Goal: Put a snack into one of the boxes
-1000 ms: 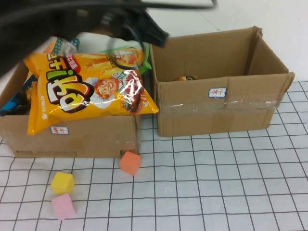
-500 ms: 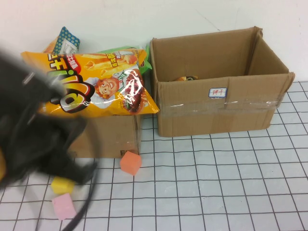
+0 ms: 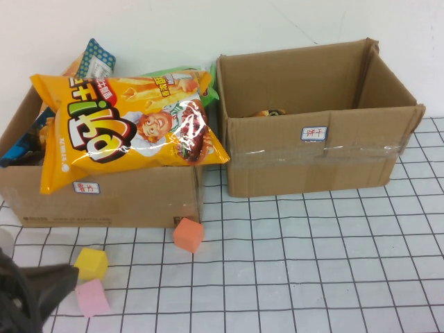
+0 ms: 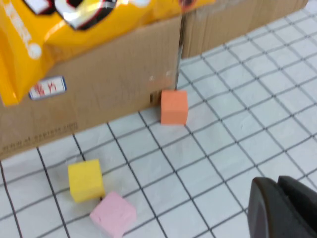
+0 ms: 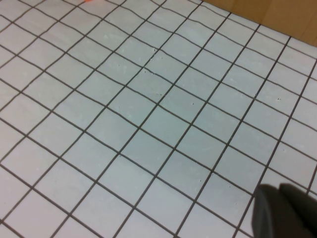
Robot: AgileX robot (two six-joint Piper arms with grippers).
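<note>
The yellow snack bag (image 3: pixel 128 132) lies tilted across the top of the left box (image 3: pixel 104 198), overhanging its front; the right box (image 3: pixel 312 163) stands just beside it on the worktop (image 3: pixel 312 263). The left pincer (image 4: pixel 282 208) sits high by the near left corner, empty, and the right pincer (image 5: pixel 285 210) hangs over bare grid; both are shut. The bag is judged light, soft, slippery and crushable, best taken by a crimped end seam.

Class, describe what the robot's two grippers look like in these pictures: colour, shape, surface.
The left gripper, high above the table near the pink cube, is black, smooth and rounded, with a thin seam. The right gripper, above bare grid tabletop, is the same dark, rounded shape. No markings or cables show.
</note>
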